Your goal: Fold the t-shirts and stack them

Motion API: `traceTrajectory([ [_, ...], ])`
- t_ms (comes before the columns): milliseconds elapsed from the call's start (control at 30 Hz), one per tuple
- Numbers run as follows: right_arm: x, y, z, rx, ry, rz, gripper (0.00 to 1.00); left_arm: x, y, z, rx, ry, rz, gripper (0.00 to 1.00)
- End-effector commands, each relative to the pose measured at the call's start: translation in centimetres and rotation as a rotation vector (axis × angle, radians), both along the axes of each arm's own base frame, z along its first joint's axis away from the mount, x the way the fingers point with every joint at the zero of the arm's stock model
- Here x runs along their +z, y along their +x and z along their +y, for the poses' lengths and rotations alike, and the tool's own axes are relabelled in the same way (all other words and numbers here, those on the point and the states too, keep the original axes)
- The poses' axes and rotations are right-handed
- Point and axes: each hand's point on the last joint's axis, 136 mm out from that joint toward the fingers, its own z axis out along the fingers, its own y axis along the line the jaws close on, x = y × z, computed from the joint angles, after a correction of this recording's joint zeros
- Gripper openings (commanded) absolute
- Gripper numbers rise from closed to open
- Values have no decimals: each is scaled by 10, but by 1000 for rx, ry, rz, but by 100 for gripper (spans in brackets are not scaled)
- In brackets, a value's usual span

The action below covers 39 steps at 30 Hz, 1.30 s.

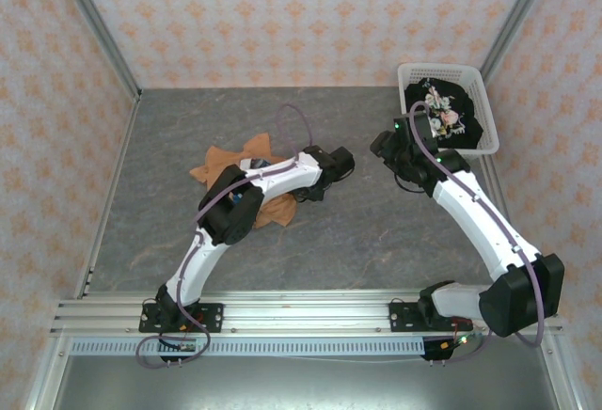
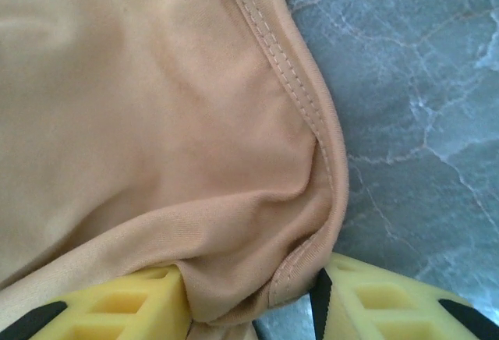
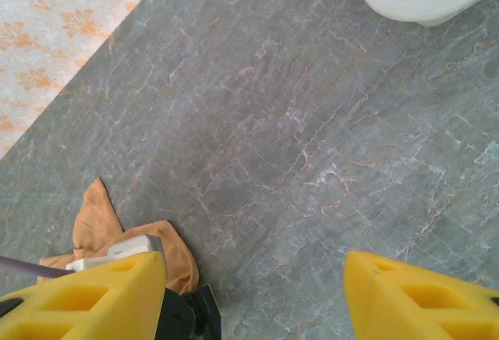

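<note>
The left gripper (image 2: 249,302) was closing on the hemmed edge of the orange-tan t-shirt (image 2: 140,122), which lay crumpled on the grey marbled table (image 1: 376,231). The right gripper (image 3: 253,293) hung over bare table, jaws wide apart. The black floral t-shirt (image 1: 450,114) sat inside the white lattice basket (image 1: 405,77) at the far right corner.

A grey, marble-veined tabletop (image 1: 376,231) lies under soft, even light, enclosed on three sides by walls (image 1: 282,15) papered in pale peach with a repeating orange floral motif. Silver aluminium posts (image 1: 99,24) rise at the far corners, and a slotted aluminium rail (image 1: 310,314) spans the table's near edge.
</note>
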Motion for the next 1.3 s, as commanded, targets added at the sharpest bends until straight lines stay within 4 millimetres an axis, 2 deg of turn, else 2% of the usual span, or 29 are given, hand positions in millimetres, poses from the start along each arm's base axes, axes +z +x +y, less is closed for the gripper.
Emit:
traceTrajectory([
  [0,3,-7,-2,-5,15,3,61,11,18,5,-9,9,-38,35],
  [100,4,-7,-5,-13,8,-3,59,10,22,0,-18,-29,-20,2],
  [200,11,-9,-13,-33,-26,-19,56,35,30,-19,-67,-110,-53,0],
  [267,15,-11,-21,-55,-58,-23,55,65,38,-40,-100,-197,-95,0],
  [367,19,-14,-36,-101,-93,-23,52,122,51,-77,-153,-368,-157,0],
  [433,22,-16,-47,-136,-114,-26,51,170,59,-104,-196,-498,-216,0],
  [500,24,-15,-57,-167,-137,-28,50,215,66,-122,-228,-617,-292,0],
  [533,36,-20,-64,-184,-139,-55,50,242,70,-130,-242,-687,-341,0],
  [567,39,-20,-67,-190,-148,-60,50,264,73,-133,-249,-748,-384,0],
  [633,48,-21,-73,-203,-171,-73,50,313,78,-134,-248,-902,-466,0],
  [700,56,-20,-77,-210,-183,-87,50,360,79,-126,-237,-1042,-533,0],
  [800,70,-22,-84,-234,-207,-112,49,427,67,-103,-278,-1148,-649,0],
  [833,75,-23,-87,-248,-216,-123,49,445,61,-92,-287,-1152,-685,0],
  [867,78,-24,-89,-258,-220,-132,49,455,56,-80,-286,-1138,-707,0],
  [933,87,-24,-91,-264,-220,-159,49,464,43,-47,-246,-1068,-727,0],
  [1033,87,-22,-87,-245,-204,-171,49,456,23,-5,-228,-935,-732,0],
  [1133,71,-19,-78,-214,-177,-136,49,398,12,35,-137,-821,-693,0],
  [1267,38,-17,-63,-170,-117,-65,48,275,0,114,144,-728,-552,0],
])
